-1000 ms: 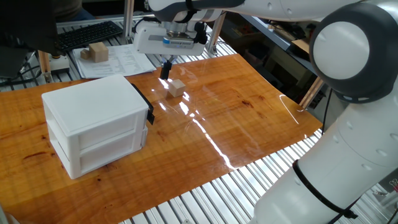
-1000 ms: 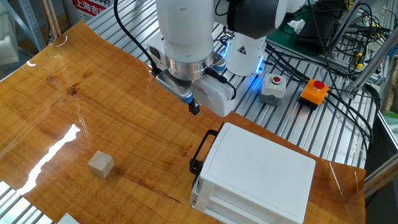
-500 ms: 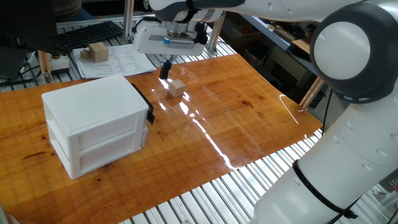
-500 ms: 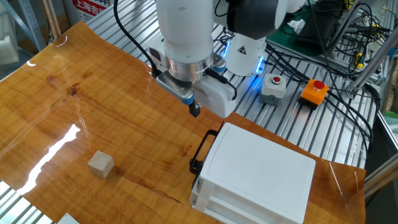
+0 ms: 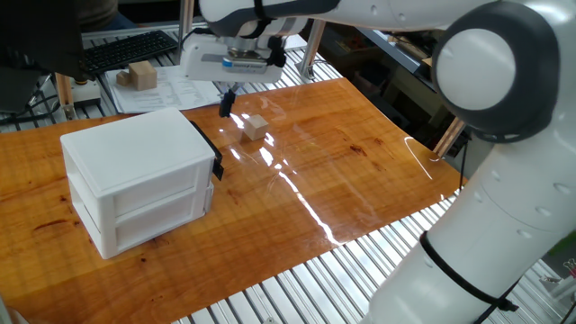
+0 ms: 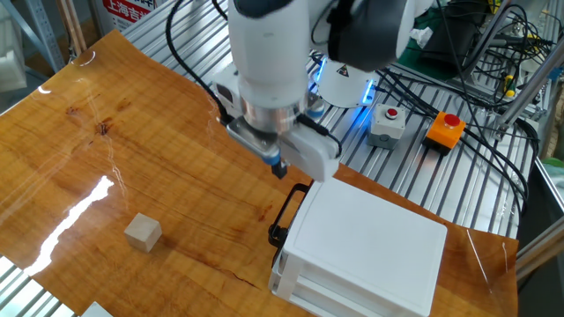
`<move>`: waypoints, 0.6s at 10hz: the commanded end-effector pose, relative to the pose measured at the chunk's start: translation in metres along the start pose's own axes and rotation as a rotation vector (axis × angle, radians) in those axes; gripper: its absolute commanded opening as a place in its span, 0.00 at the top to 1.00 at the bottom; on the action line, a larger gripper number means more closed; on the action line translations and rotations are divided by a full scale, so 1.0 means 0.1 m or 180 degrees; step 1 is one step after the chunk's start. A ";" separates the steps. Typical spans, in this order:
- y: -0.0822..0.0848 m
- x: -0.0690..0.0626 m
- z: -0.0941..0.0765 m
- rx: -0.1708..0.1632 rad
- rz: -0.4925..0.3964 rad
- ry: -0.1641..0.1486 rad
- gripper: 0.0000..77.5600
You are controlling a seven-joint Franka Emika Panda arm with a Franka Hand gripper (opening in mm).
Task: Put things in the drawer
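The small wooden block [image 5: 256, 127] is sitting loose on the glossy wooden table [image 5: 360, 171]. Judged from its look, it is light, rigid and not fragile; its flat, matte faces are likely offering good friction. The best hold appears to be across two opposite side faces, near mid-height, with the fingers coming straight down.

The gripper [image 5: 227, 102] is hanging well above the table with nothing in it. The fingertips are reading as one dark tip in both views, so they appear drawn close together, though the gap cannot be told for certain.

The block is lying apart from the gripper, on the side away from the white cabinet [image 5: 135, 180]; in the other fixed view the block [image 6: 142, 234] is well clear of the gripper [image 6: 279, 168]. The drawer [image 6: 352, 255] is looking closed, and its black handle [image 6: 284, 214] is standing just below and beside the fingertips, not touching. In my judgement, the handle is the nearer target.
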State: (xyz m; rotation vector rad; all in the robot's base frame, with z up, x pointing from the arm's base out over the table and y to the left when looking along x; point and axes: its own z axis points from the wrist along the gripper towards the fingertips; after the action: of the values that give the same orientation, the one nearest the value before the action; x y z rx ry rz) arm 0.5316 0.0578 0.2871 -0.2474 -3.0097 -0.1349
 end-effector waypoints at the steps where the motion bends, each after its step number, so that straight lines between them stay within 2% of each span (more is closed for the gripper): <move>1: 0.06 -0.05 0.03 0.0021 -0.0047 -0.0019 1.00; 4: 0.16 -0.12 0.14 0.0112 -0.0094 -0.0031 1.00; 6: 0.24 -0.18 0.23 0.0260 -0.0135 -0.0045 1.00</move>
State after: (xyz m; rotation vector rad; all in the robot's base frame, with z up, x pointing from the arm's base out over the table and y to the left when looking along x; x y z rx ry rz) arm 0.5476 0.0777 0.2660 -0.1891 -3.0210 -0.0468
